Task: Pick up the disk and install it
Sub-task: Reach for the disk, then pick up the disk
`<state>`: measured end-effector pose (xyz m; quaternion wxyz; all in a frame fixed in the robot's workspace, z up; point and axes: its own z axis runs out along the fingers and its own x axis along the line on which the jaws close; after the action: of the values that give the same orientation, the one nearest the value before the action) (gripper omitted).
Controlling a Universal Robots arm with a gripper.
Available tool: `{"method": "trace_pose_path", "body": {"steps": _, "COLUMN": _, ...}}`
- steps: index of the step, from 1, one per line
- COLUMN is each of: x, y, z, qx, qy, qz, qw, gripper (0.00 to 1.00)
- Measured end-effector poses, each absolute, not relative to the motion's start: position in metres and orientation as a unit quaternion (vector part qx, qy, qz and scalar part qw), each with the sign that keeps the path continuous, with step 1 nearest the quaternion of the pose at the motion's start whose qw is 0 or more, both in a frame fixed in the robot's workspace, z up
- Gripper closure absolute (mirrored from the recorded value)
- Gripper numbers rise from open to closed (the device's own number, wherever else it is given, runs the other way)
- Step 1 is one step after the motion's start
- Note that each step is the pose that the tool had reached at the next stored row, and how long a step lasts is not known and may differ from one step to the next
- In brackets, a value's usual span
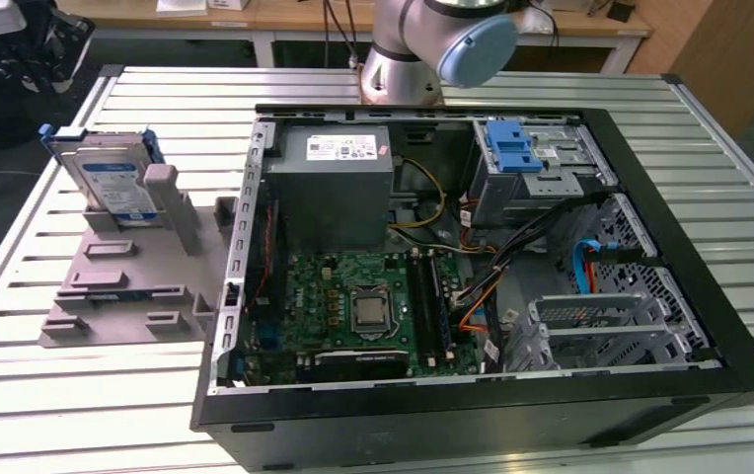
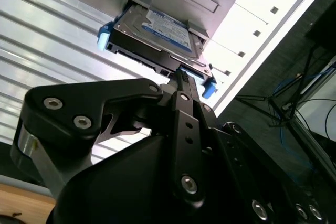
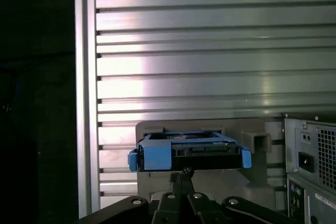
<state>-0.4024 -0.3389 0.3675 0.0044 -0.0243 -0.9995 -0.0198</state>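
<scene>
Silver and blue-framed, the disk (image 1: 112, 183) stands on edge in the grey fixture (image 1: 127, 286) by the table (image 1: 35, 395) edge at the exterior view's left, while the gripper (image 3: 184, 172), jaws closed and empty, faces it: approach stage, by judgement; grasping requires opened jaws.

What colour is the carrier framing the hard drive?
Blue; the plastic carrier shows best in the first wrist view.

No print here can be read. The disk (image 1: 109, 188), upright in the grey holder (image 1: 113, 296) beside the computer case (image 1: 483, 430), bears a white-and-blue label (image 2: 168, 27). Inside the case, a grey metal box (image 1: 338, 212) carries a white sticker (image 1: 341, 148). The lettering on both is too fine to read.
</scene>
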Motion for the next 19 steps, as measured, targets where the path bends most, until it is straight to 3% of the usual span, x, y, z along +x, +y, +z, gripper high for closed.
{"method": "trace_pose_path", "body": {"steps": 19, "x": -0.4098, "y": -0.3371, "z": 0.3664, "qx": -0.023, "qy": -1.0, "qz": -0.02, "qw": 0.004, "gripper": 0.89}}
